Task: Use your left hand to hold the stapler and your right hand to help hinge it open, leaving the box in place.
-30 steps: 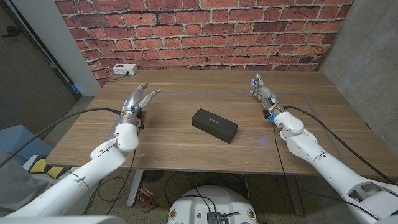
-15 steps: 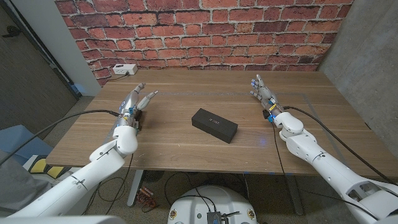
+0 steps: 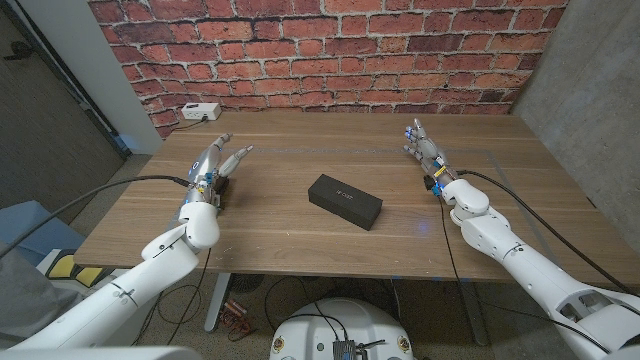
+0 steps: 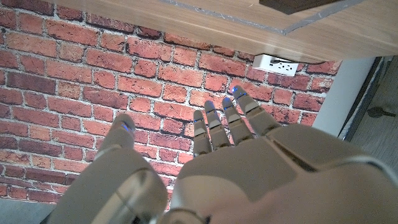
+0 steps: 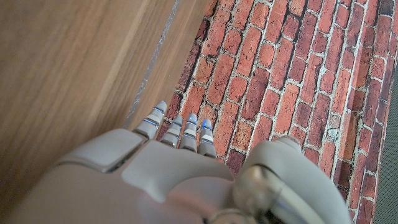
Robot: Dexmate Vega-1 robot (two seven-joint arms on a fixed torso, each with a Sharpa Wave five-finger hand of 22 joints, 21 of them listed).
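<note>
Fingers of our left hand [image 3: 212, 165] and right hand [image 3: 424, 150] are spread and hold nothing in the head view, the black box [image 3: 345, 201] lying between them, long axis slanting, slightly nearer our right fingers; in the left wrist view our fingers [image 4: 214, 127] point toward the brick wall [image 4: 74, 74], apart.

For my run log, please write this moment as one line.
left hand: open, above table | right hand: open, above table | black box: between them, untouched | stapler: none seen
</note>
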